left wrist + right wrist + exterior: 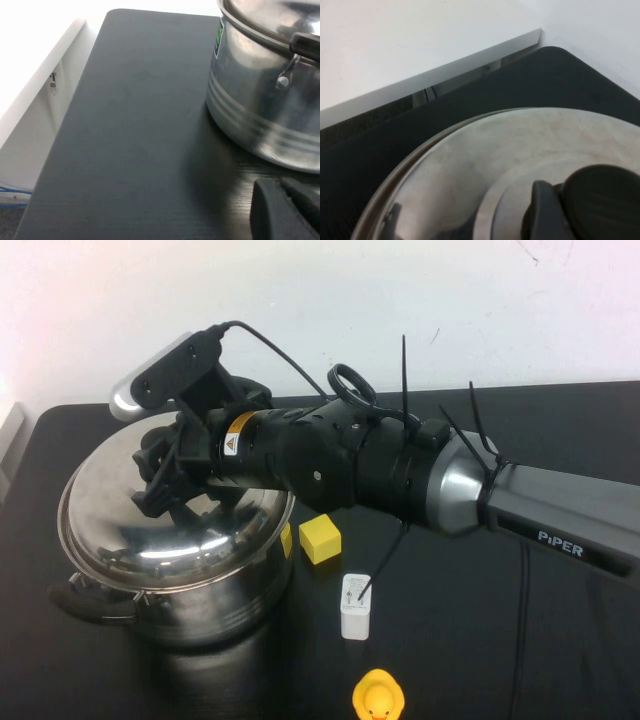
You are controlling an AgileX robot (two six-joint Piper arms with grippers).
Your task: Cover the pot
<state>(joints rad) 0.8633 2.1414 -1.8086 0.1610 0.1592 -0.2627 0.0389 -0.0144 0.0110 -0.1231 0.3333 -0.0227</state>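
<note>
The steel pot (215,612) stands at the table's left, a black side handle (85,602) at its front. The domed steel lid (105,515) lies on top of it. My right gripper (185,502) reaches across from the right and is shut on the lid's black knob (602,200); one finger (542,212) presses against the knob's side. The left wrist view shows the pot's wall (260,115), a handle (305,42) and the lid's rim (250,15). My left gripper (285,210) is held up beside the pot, fingers together and empty.
A yellow cube (320,538) lies right of the pot, a second one (287,538) partly behind it. A white charger block (356,607) and a yellow rubber duck (379,697) lie nearer the front. The black table (570,660) ends at a white ledge (420,75) on the left.
</note>
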